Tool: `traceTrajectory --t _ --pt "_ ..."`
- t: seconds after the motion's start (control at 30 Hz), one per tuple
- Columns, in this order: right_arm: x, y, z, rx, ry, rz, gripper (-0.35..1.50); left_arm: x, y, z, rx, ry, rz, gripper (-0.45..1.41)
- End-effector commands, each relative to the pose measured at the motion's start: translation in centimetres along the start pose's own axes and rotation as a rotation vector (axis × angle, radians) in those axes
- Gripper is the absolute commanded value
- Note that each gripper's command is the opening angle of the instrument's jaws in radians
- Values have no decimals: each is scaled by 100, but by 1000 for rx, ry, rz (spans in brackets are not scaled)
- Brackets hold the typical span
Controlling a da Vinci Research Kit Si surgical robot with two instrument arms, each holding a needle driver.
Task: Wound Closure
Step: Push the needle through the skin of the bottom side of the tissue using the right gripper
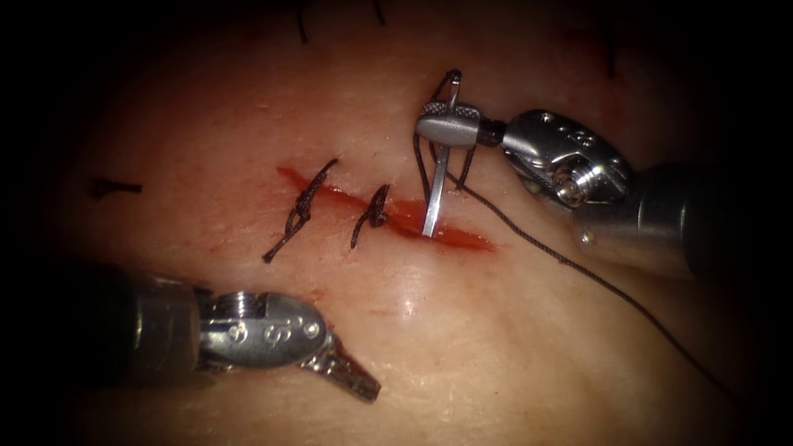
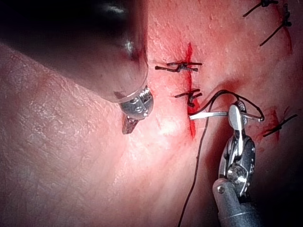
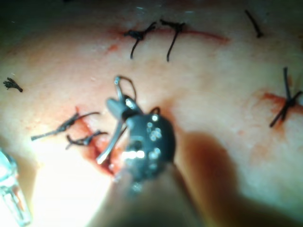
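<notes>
Steel needle (image 1: pixel 435 192), clamped near its swaged end by the right tool (image 1: pixel 447 125), meets the cut (image 1: pixel 396 213) tip-first and should stay perpendicular; the left tool (image 1: pixel 353 380), jaws together, holds nothing.

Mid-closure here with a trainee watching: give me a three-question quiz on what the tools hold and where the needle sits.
1. True or false: the right tool holds the needle.
2. The needle's tip points at: A) the cut, B) the left tool, C) a finished stitch.
3. Fill in: the left tool holds ____.

Key
1. True; it grips the needle near its thread end.
2. A; the tip is at the open part of the cut, right of two stitches; entry into the tissue can't be told.
3. Nothing.
</notes>
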Motion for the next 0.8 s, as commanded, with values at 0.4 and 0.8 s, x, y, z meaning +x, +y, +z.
traceTrajectory --t 0.4,0.8 --pt "-4 4 5 25 -9 -20 -35 -19 -39 23 13 25 -36 -23" --pt "-7 9 7 68 -12 -51 -35 -26 -52 16 10 35 -33 -21"
